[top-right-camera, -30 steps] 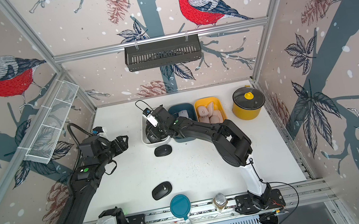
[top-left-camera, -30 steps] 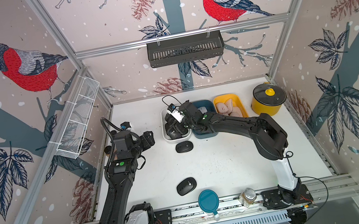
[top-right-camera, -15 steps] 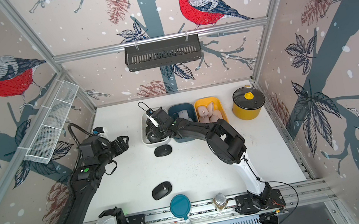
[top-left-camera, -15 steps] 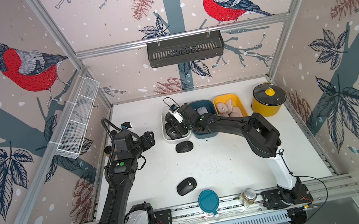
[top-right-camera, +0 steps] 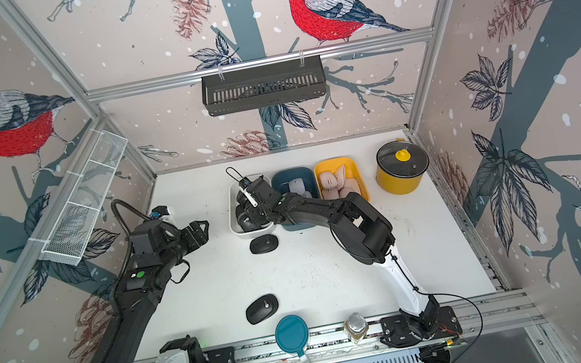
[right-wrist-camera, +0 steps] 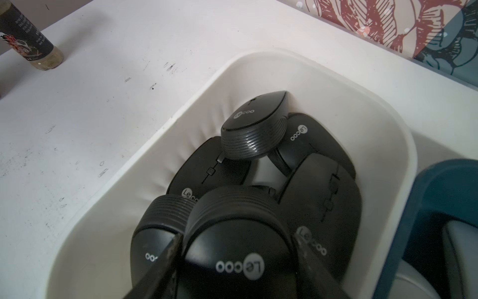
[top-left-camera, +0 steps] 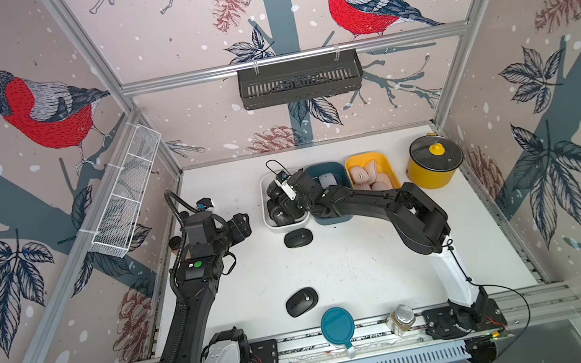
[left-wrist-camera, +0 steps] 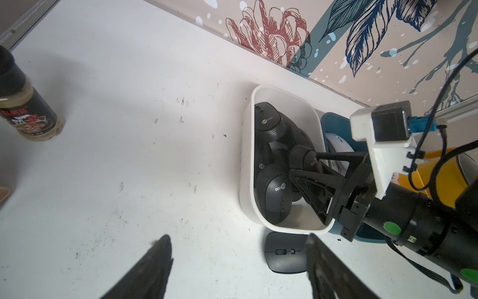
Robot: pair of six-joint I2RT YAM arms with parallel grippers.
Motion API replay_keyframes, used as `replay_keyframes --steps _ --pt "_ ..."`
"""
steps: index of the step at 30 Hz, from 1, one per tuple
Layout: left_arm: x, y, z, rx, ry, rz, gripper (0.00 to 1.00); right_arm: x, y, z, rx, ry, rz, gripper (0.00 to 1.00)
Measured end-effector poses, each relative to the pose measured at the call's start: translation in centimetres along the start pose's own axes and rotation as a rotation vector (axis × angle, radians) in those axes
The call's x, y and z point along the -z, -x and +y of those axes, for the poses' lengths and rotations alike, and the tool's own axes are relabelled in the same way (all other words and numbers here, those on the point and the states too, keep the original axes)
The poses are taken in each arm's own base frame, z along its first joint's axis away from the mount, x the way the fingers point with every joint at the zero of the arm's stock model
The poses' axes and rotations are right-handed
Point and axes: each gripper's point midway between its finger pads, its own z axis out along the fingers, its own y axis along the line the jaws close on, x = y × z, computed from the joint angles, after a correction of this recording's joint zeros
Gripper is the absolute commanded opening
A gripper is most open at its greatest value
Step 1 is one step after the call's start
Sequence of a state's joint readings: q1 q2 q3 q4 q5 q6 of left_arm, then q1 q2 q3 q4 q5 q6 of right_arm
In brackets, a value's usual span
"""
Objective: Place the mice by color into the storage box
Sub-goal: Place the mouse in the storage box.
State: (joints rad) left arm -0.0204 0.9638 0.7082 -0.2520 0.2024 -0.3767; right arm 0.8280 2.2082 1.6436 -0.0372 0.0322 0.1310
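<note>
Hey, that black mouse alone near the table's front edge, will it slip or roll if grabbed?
The black mouse looks rigid and smooth, so it probably won't flex but may slip from a pinch. It lies flat on the table, so a push should likely slide it, not roll it.

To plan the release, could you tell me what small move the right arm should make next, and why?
Probably open the right gripper: its jaws are shut on a black mouse held within the white bin, just above the other black mice. Letting go there should drop it in with its own color.
</note>
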Motion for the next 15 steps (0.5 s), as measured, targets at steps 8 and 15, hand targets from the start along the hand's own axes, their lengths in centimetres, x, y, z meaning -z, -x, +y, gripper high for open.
replay_keyframes --steps 8,15 --pt "-0.3 -0.2 0.1 0.002 -0.001 0.013 0.8 0.2 0.5 -0.2 0.001 -0.017 -0.007 0.7" --pt "-0.4 -0.4 -0.2 -0.006 -0.017 0.026 0.8 3.7 3.8 2.0 0.048 0.011 -0.09 0.71"
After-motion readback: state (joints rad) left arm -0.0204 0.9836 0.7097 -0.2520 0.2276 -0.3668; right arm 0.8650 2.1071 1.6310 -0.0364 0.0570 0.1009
